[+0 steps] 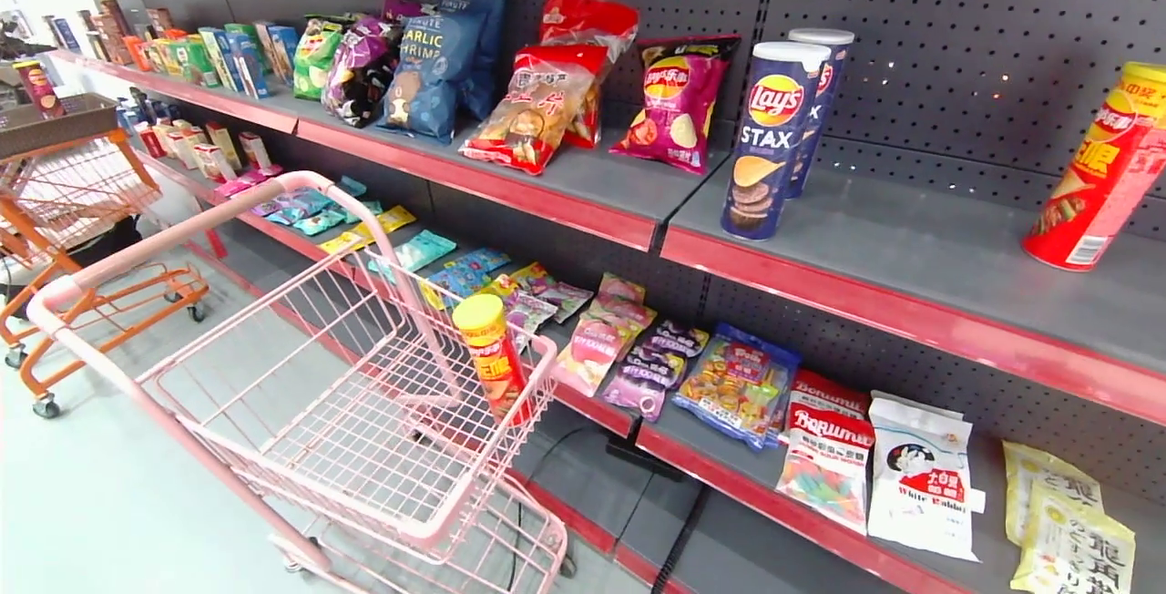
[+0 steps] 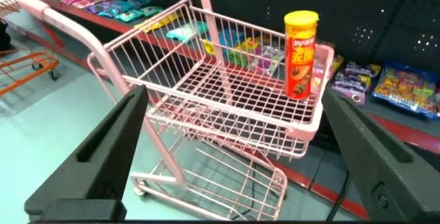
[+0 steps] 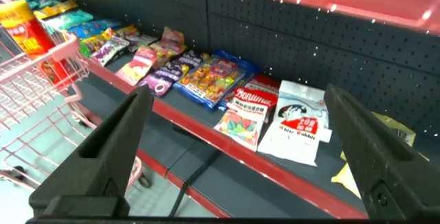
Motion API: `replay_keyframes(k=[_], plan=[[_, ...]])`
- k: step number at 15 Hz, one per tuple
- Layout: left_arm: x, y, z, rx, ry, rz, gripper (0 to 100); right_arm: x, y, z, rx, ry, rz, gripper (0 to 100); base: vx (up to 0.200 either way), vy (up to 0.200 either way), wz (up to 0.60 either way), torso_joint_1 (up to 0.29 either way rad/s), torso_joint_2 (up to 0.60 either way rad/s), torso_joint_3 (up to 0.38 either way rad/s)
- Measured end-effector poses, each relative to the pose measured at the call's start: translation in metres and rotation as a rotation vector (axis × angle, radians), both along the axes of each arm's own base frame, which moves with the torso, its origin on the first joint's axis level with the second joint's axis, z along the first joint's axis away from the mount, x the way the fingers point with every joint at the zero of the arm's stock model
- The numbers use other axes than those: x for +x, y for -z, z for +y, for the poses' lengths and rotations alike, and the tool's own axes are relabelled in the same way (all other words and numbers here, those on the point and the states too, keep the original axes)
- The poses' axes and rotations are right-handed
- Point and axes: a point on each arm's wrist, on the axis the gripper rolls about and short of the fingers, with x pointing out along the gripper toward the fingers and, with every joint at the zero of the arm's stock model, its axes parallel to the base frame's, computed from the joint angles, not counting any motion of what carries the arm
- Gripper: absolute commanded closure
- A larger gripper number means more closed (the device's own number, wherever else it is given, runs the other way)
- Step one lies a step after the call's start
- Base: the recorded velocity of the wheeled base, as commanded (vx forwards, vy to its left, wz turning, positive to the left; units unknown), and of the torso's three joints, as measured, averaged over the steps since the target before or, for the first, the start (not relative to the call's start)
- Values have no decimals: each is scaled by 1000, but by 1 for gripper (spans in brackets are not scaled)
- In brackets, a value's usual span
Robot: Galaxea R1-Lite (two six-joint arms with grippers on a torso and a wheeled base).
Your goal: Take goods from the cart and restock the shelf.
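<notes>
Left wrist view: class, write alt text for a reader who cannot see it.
A yellow-lidded red chip can stands upright in a corner of the pink cart, beside a snack shelf. Jaws of the left gripper stand open.

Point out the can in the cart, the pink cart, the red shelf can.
cart can [image 2: 301, 58], left wrist view, mid label
pink cart [image 1: 59, 291], head view, handle corner
shelf can [image 1: 1098, 170], head view, mid body
</notes>
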Motion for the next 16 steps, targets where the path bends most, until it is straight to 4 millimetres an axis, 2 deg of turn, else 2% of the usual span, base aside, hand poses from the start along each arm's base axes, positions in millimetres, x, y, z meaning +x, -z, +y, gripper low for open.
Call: replay_keyframes(k=[8, 14, 16], plan=[[0, 0, 0, 2, 2, 3, 0, 0, 0, 0, 0, 2, 1, 0, 0, 0, 0, -168, 505, 333], [0, -2, 0, 0, 2, -12, 0, 0, 0, 0, 0, 6, 0, 0, 0, 0, 0, -17, 62, 43], [-3, -23, 0, -6, 18, -60, 0, 0, 0, 0, 0, 5, 0, 0, 0, 0, 0, 0, 0, 0]])
